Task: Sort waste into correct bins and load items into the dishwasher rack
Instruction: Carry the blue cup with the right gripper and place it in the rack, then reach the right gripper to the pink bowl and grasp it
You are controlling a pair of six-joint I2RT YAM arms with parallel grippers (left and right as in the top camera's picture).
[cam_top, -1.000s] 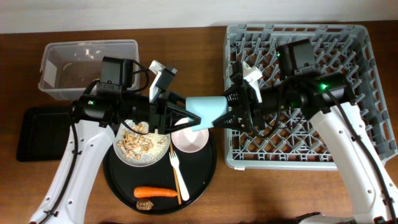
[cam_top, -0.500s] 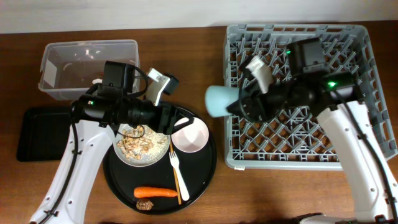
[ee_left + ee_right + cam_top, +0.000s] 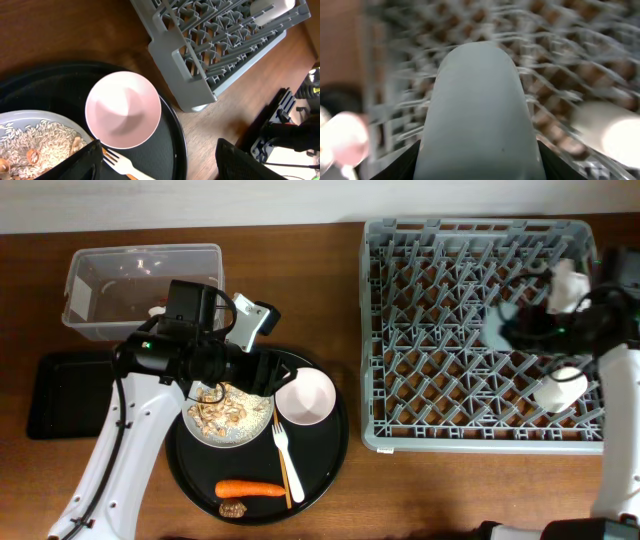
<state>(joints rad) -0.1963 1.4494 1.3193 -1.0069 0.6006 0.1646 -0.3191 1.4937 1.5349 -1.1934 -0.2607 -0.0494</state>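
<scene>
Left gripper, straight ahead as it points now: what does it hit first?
Most likely the pale pink bowl, sitting on the round black tray; depth is unclear from these views.

1. Overhead looks straight down on the whole worktop (image 3: 420,495).
2. Left wrist looks down from close by: bowl (image 3: 123,110) under the left tool (image 3: 159,145), rack (image 3: 187,80) corner ahead, both shared with overhead.
3. Right wrist is blurred, hard against the light-blue cup (image 3: 477,100) in the right tool (image 3: 477,167); rack lies beyond.

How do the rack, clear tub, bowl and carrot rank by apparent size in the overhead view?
Largest to smallest: dishwasher rack, clear tub, bowl, carrot. Carrot rivals bowl's width, but is far thinner.
</scene>
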